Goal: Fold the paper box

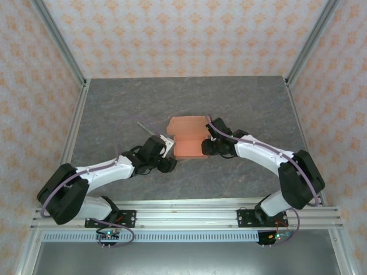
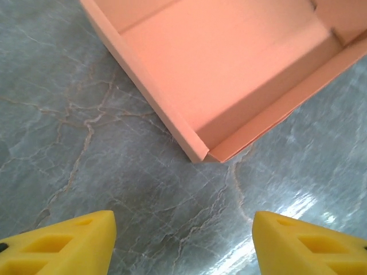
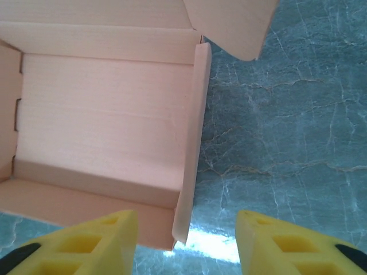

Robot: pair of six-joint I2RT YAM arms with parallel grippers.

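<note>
Now half-folded paper box (image 1: 189, 140) at centre of worktop (image 1: 114, 109), between both arms.
Left end effector (image 2: 183, 240) open, empty, just short of a corner (image 2: 200, 157); right end effector (image 3: 186, 229) open astride the side wall (image 3: 192, 143). Likely to crease thin card or shove it sideways if closing off-centre.

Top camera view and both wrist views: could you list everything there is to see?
paper box: one, salmon-orange, mid-table between the arms, sides folded up
table: one, grey marbled, under everything
wallpapered walls: three, cream with orange pattern, around the table
rail: one, silver, near edge, under arm bases
left arm: one, white and black, left of box
right arm: one, white and black, right of box
left fingers: two, yellow, open above bare table near a box corner
right fingers: two, yellow, open astride one box side
</note>
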